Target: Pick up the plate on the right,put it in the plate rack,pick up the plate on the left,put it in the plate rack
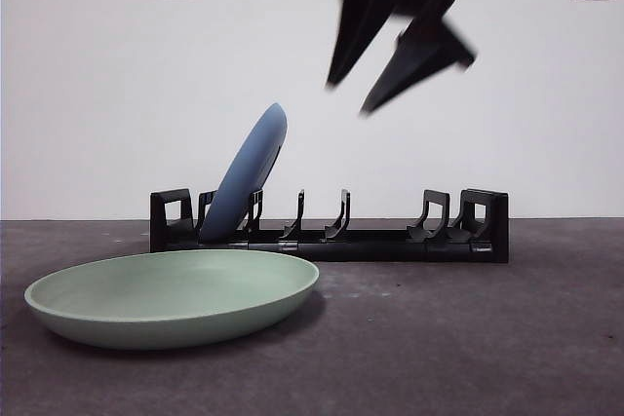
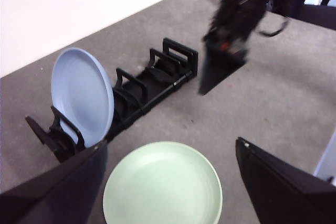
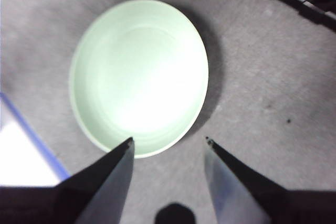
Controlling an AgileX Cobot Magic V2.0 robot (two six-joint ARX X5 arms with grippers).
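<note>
1. Front view: the green plate (image 1: pixel 172 296) is lying flat on the table (image 1: pixel 468 338) at lower left, just in front of the plate rack (image 1: pixel 330 226). The blue plate (image 1: pixel 246 174) is standing tilted in the rack's left slots, leaning toward the upper right. A blurred dark gripper (image 1: pixel 405 60) is hanging at upper centre-right with its jaws spread, carrying nothing.

2. Left wrist view: the left gripper (image 2: pixel 170 182) is showing wide-apart, empty jaws at the bottom corners, with the green plate (image 2: pixel 163 184) between them, lower centre. The rack (image 2: pixel 126 98) is running diagonally through the middle; the blue plate (image 2: pixel 82 95) is sitting at its left end. The right gripper (image 2: pixel 223 69) is showing as a blur at upper right.

3. Right wrist view: the right gripper (image 3: pixel 168 142) is looking down with jaws parted and empty; the green plate (image 3: pixel 139 74) is filling the upper centre, glare washing out its middle.

4. Handling, as judged: the green plate is looking rigid, smooth and likely slippery, shallow with a raised rim, pale matte green. Lying flat, it is offering only its rim for a pinch; the near edge seems best. It may chip if dropped.
</note>
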